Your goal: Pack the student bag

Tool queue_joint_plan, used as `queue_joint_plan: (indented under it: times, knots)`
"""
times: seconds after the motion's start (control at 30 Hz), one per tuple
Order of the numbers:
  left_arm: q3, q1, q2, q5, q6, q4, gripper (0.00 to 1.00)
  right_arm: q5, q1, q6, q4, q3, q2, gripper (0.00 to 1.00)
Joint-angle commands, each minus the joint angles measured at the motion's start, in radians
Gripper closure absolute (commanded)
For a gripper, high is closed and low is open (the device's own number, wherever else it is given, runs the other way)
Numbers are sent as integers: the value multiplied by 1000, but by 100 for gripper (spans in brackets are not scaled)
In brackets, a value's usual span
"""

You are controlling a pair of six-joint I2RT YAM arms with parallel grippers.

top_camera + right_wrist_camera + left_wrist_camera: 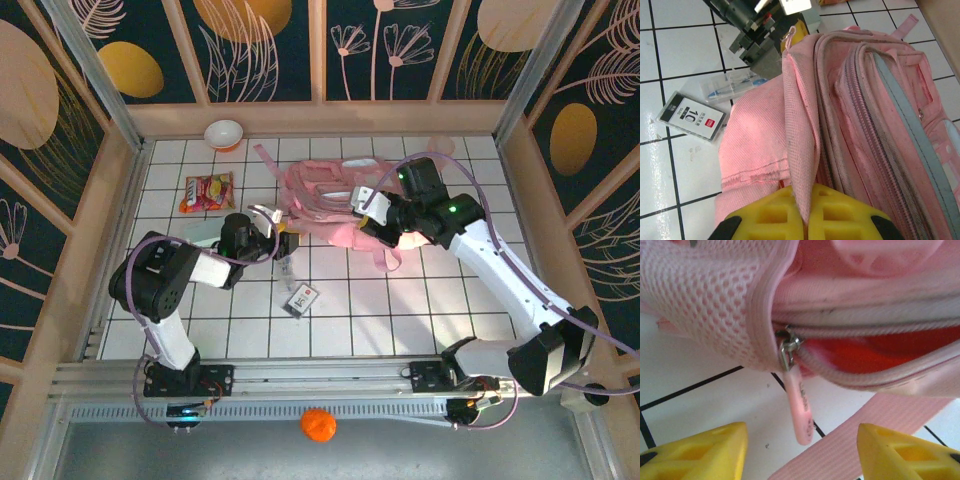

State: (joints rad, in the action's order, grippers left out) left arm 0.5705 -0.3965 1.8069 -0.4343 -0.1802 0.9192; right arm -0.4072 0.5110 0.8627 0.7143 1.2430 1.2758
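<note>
White tiled table (400, 320): student bag (320, 200), bowl (223, 133), snack packet (207, 191), clear pen case (732, 86), black-white box (302, 298).

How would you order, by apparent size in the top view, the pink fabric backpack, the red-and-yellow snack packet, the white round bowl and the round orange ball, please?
1. The pink fabric backpack, by far the largest.
2. The red-and-yellow snack packet.
3. The white round bowl and the round orange ball look about alike, so I would not rank them.

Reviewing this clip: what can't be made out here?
- Inside the backpack: left wrist view, fabric hides all but a red sliver through the zip.
- Print on the snack packet: top view, too small.
- The clear pen case: right wrist view, one end behind the backpack.
</note>
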Motion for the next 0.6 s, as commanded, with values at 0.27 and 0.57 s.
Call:
queue_joint_plan:
  times: [0.27,0.57]
  knots:
    - [46,-1,22,-71,83,80,69,-55,-5,14,-36,53,-53,100]
    - [52,-1,-48,-202,119,-54,100,98,2,-65,-101,11,-33,100]
